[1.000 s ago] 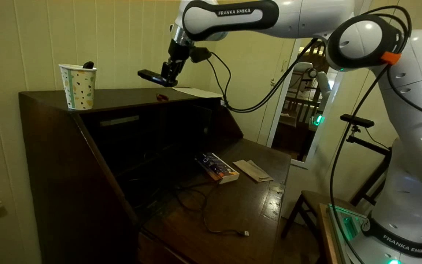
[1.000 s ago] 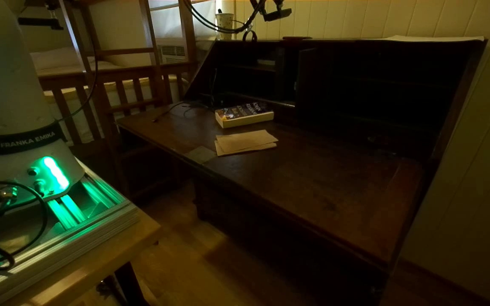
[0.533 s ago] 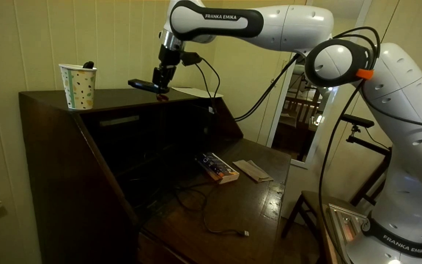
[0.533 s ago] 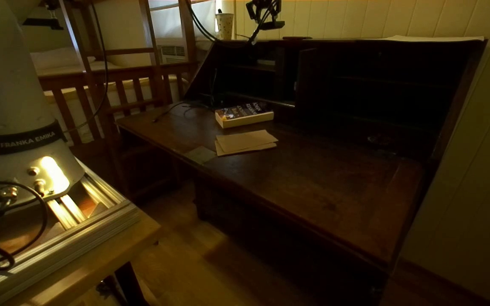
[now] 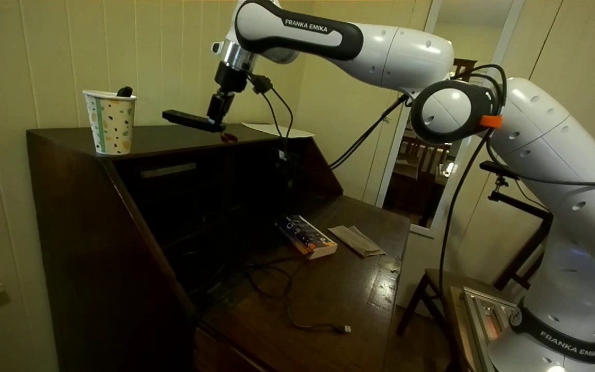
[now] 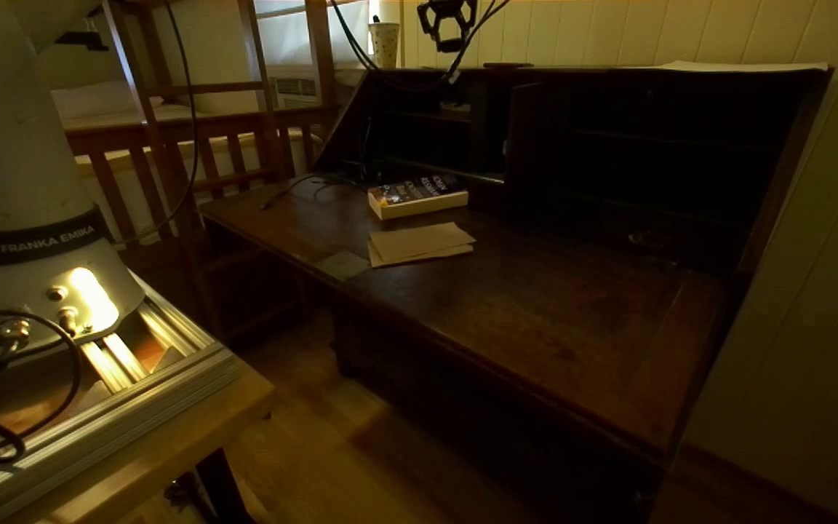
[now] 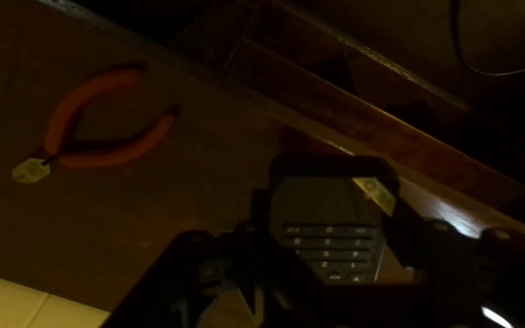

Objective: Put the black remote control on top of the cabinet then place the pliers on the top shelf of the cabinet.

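As the hand [image 5: 216, 123] grips it, the remote [image 5: 188, 120] points lengthwise toward the wall [image 5: 173, 62].

Looks like dark wood all over the cabinet [image 5: 93, 243], dull down the side, glossy where lit on the leaf [image 5: 339, 294]. Seems hard plastic in the remote [image 7: 324, 207], smooth and matt at one end, broken by rows of keys. Smooth plastic or rubber, cannot tell which, over the handles of the pliers [image 7: 96, 158]; bare-looking metal at the head [image 7: 31, 171]. Matt paper, by the look, in the cup [image 5: 112, 126] and folded sheets [image 6: 419, 244]; paper page edges on the book [image 5: 306, 236]. Glossy, smooth shell on the arm [image 5: 395, 57], shiny metal at the collar [image 5: 236, 58]. Painted finish, faintly satin, on the grooved wall [image 5: 189, 57].
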`<control>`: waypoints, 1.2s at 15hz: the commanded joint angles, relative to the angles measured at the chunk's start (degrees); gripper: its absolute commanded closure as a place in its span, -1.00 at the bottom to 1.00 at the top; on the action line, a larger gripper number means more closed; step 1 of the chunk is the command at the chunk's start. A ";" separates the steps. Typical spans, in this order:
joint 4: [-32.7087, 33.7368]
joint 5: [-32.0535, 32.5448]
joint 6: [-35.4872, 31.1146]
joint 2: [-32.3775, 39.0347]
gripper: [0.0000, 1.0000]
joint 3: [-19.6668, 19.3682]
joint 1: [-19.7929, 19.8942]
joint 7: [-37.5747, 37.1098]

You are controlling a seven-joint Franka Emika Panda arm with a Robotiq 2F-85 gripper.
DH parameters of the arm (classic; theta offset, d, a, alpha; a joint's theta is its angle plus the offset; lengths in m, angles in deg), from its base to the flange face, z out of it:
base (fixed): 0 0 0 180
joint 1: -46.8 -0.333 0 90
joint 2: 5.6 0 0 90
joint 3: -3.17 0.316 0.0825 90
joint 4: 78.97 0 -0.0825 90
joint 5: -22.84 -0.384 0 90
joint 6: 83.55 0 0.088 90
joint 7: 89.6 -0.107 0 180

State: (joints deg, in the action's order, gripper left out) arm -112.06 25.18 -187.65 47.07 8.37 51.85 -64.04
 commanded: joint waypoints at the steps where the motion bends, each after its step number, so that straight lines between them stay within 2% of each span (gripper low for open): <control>1: 5.41 -1.73 1.36 3.90 0.28 2.21 1.05 4.94; 5: 6.06 -0.74 0.05 4.95 0.28 1.99 0.85 5.48; 12: 6.40 -1.24 -1.65 5.23 0.28 1.92 1.15 0.70; 14: 6.36 -1.34 -1.58 5.23 -0.50 2.05 1.36 0.60; 15: 6.36 -1.27 -1.62 5.25 -0.70 2.01 1.40 0.50; 16: 6.36 -1.30 -1.69 5.24 -0.81 2.03 1.48 0.44; 18: 6.36 -1.24 -1.93 5.21 -0.86 2.00 1.60 0.30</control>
State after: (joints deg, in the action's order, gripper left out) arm -108.35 25.07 -189.16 50.82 9.70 52.98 -63.18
